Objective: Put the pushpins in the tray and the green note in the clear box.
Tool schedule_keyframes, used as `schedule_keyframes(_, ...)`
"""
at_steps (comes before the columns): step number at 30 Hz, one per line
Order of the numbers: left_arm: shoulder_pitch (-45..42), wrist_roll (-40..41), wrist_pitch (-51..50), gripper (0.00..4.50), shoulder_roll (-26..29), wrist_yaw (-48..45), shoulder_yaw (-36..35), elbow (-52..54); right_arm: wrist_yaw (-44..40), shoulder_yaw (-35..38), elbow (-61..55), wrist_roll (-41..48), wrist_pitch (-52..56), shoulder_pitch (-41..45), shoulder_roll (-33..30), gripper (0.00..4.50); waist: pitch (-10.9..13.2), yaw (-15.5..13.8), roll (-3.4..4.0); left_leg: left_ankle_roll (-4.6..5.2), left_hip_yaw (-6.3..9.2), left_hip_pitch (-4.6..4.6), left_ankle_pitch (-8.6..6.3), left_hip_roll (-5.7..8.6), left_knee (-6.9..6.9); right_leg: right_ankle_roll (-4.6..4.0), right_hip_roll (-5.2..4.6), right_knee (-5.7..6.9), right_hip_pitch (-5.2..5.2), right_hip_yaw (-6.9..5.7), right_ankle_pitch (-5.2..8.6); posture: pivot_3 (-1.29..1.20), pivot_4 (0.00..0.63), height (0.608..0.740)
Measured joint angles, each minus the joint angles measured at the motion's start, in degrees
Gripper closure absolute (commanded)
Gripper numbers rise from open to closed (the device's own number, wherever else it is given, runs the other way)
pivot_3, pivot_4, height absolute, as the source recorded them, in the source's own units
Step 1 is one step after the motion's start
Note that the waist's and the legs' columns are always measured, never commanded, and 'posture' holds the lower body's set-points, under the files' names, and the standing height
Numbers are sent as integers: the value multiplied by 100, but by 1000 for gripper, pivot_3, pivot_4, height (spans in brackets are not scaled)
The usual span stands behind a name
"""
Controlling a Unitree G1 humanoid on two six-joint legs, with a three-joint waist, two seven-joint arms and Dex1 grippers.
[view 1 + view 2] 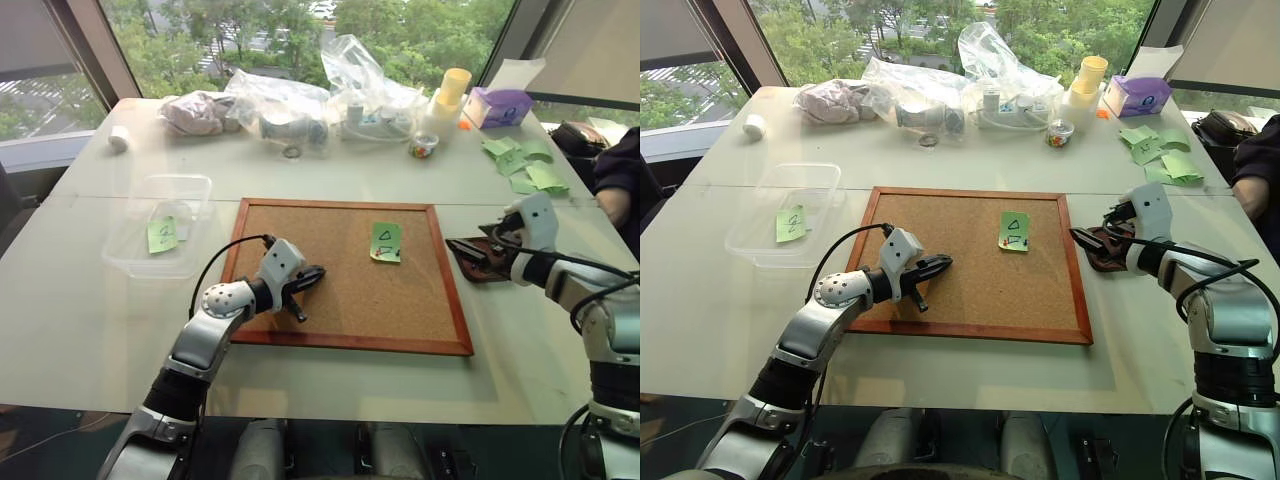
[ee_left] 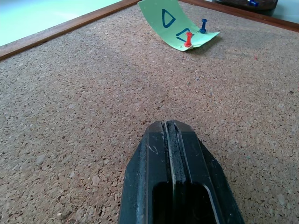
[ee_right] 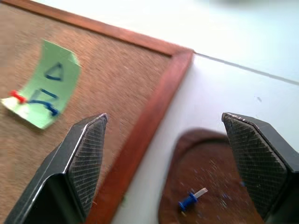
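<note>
Left claw [image 2: 180, 154] shut; 2 pushpins [image 2: 188, 39] hold 1 green note [image 2: 174, 22].

Both arms are built of silver-grey metallic segments joined by black joints, each ending in a white, boxy wrist housing. The left arm's wrist joint is a rounded white shell dotted with small holes, and a thin black cable loops from behind it up to the wrist housing. Black cables also run along the right forearm. The left gripper [image 1: 308, 283] has two glossy black fingers with a narrow seam between them. The right gripper [image 3: 166, 154] has black fingers [image 3: 86, 156] whose inner pads carry a fine crosshatched texture.
</note>
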State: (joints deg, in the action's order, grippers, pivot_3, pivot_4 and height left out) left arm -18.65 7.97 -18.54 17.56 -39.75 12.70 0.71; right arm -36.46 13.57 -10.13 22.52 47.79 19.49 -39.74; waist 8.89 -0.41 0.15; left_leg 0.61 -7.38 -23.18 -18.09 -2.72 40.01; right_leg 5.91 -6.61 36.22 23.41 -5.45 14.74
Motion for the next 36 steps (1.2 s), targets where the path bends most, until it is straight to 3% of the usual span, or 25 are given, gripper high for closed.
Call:
schedule_keyframes(8,-20,-1,-4,4500,-47,0,4,-7,153,-1085,-182,-13,-1,182,706,490,0,-8,0,2,-1,-5,-1,2,1,0,-1,-1,3,0,0,0,150,740)
schedule_keyframes(15,-2,-4,-13,4500,-62,24,0,9,218,-1385,447,-337,-456,356,786,490,0,-11,0,2,-4,-5,-1,3,1,0,-1,-1,3,0,0,0,150,740)
schedule_keyframes(19,35,-4,-29,4500,-59,58,-3,56,174,-1417,647,-368,-577,356,857,1733,0,-2,0,2,-4,-5,-1,2,0,0,0,0,3,0,0,0,150,740)
schedule_keyframes(24,54,-4,-86,4500,-49,95,-3,116,155,-1480,852,-486,-783,376,918,4366,0,7,0,2,-4,-5,-1,2,0,0,0,-1,3,0,0,0,150,740)
schedule_keyframes(36,79,-2,-111,4500,-27,94,21,168,232,-1258,545,-392,-464,293,866,4443,0,-3,0,2,-3,-8,-1,1,0,0,-1,-1,6,0,0,0,150,740)
